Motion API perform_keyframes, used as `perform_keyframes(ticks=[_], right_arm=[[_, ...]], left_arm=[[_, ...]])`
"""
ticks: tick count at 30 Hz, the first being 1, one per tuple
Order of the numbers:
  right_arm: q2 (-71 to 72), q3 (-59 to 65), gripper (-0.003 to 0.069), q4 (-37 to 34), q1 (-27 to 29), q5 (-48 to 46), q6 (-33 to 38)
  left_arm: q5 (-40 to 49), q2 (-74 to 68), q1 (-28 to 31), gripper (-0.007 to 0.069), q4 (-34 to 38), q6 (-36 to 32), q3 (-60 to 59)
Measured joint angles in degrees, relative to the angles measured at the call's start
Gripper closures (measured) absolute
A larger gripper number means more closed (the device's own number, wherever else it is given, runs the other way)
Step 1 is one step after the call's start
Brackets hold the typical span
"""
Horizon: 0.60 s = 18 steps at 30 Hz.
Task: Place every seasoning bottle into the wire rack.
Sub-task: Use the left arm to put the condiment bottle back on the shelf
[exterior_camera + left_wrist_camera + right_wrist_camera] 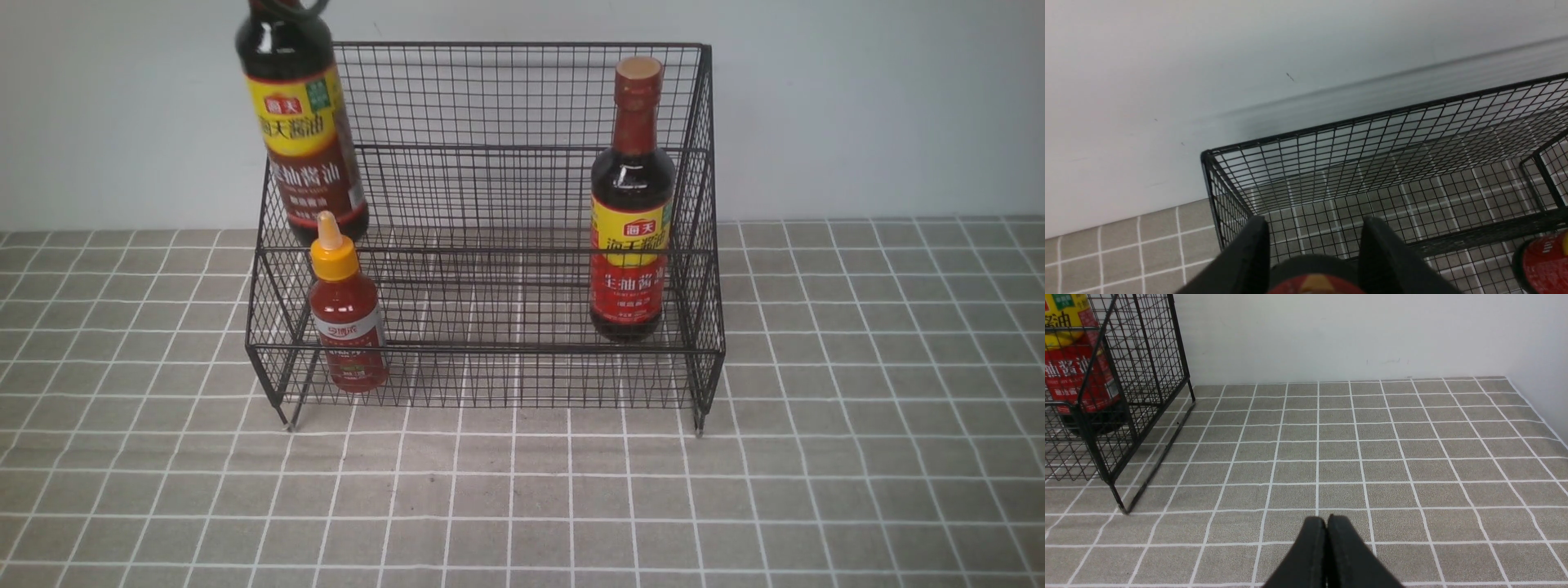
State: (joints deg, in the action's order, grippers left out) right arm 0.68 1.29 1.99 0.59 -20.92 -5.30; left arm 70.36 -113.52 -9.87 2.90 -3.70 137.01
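In rack point(490, 204), short bottle point(347, 318) left, tall bottle point(633, 220) right; third bottle point(302, 131) above.

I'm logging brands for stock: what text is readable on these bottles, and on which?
"海天" and "海天酱油": yellow band of the left soy-sauce bottle.
"抽酱油": its brown label; the character before it is unclear.
"海天" and "海天酱油": yellow band of the right soy-sauce bottle.
"生抽酱油": its red label.
Red sauce bottle: label too blurred to read; all small print is unreadable.
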Motion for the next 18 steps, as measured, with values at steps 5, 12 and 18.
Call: perform_keyframes(ticks=[5,12,18], right_arm=[[0.0,0.0,0.0673,0.0,0.0,0.0,0.0],[0.0,0.0,0.0673,0.0,0.0,0.0,0.0],[0.0,0.0,0.0673,-0.1,0.0,0.0,0.0]], left_arm=[[0.6,-1.8,0.0,0.0363,0.2,0.0,0.0],[3.7,-5.8,0.0,0.0363,0.2,0.0,0.0],[3.7,-8.1,0.0,0.0363,0.4,1.2,0.0]])
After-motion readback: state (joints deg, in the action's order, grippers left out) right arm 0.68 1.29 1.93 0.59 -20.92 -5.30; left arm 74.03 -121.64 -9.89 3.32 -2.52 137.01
